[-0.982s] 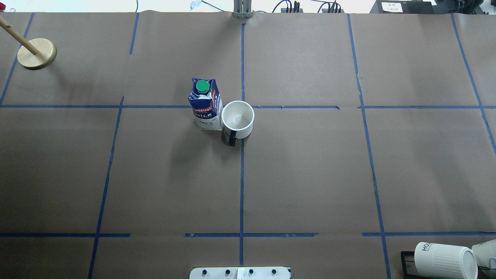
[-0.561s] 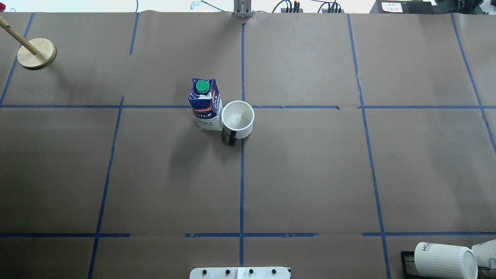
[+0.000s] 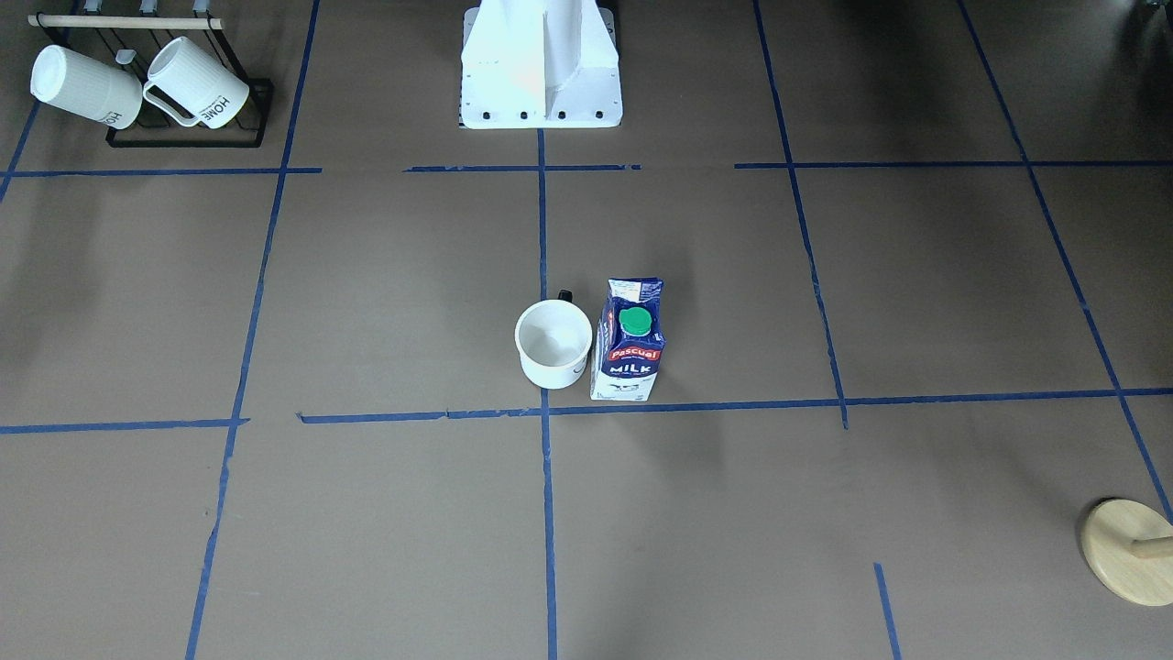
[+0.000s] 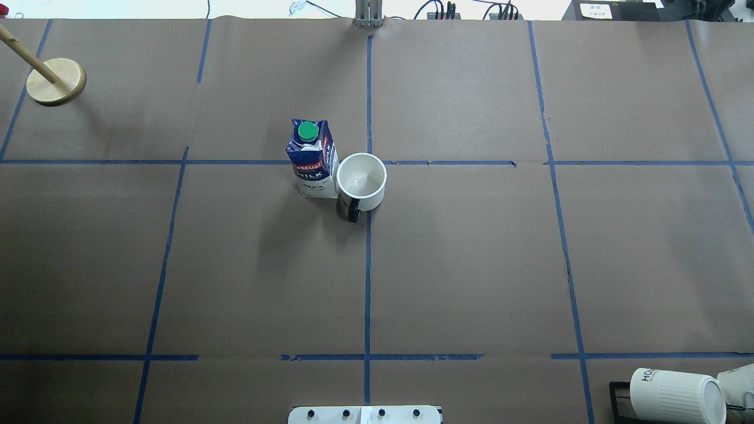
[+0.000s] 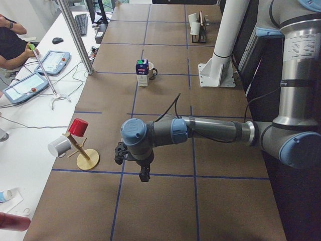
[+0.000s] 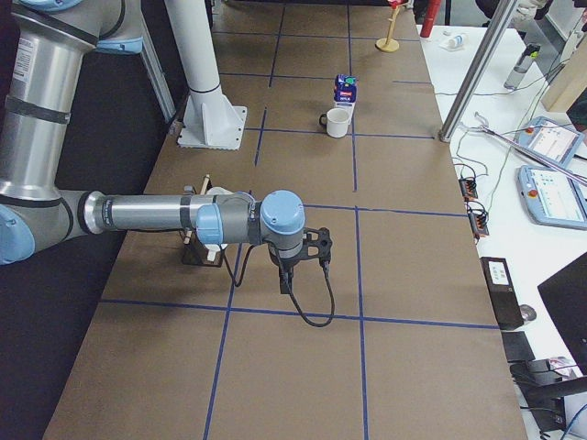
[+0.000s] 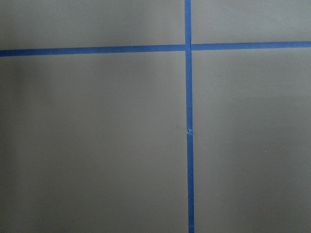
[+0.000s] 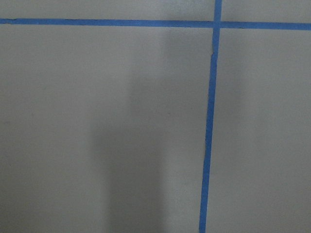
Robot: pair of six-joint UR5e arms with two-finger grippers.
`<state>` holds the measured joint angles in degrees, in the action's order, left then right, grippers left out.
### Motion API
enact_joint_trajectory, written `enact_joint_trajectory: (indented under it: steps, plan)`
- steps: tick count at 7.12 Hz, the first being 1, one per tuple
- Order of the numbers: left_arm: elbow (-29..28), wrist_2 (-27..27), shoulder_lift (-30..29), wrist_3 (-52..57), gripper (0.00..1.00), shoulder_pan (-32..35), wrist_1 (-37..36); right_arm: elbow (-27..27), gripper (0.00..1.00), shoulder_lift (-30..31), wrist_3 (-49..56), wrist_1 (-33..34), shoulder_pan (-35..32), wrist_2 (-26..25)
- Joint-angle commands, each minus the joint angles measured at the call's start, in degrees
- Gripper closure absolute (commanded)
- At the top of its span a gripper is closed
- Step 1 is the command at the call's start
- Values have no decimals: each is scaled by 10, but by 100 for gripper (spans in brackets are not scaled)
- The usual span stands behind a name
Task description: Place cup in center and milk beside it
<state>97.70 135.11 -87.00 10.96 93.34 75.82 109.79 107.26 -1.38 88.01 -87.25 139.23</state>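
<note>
The white cup (image 4: 361,182) stands upright with its black handle toward the robot, right at the crossing of the blue tape lines, the center (image 4: 369,163). The dark blue milk carton (image 4: 312,160) with a green cap stands upright, touching the cup's left side. Both also show in the front view: the cup (image 3: 553,344) and the milk (image 3: 630,344). My left gripper (image 5: 122,153) shows only in the left side view and my right gripper (image 6: 321,249) only in the right side view. Both are far from the cup, over bare paper. I cannot tell whether they are open or shut.
A wooden mug tree (image 4: 56,81) stands at the far left corner. Two ribbed "HOME" mugs (image 3: 137,87) hang on a black rack near the robot's right side. The robot base (image 3: 541,64) is at the near edge. Operators' tablets (image 5: 35,75) lie beyond the table.
</note>
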Motion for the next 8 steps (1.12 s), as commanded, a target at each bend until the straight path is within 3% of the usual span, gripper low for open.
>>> enact_joint_trajectory:
  steps: [1, 8]
  plan:
    - [-7, 1, 2, -1, 0, 0, 8, -1, 0, 0, 21, 1, -12, -2]
    - [-1, -4, -19, -1, 0, -3, 35, 0, 0, -4, 21, 1, -22, -4]
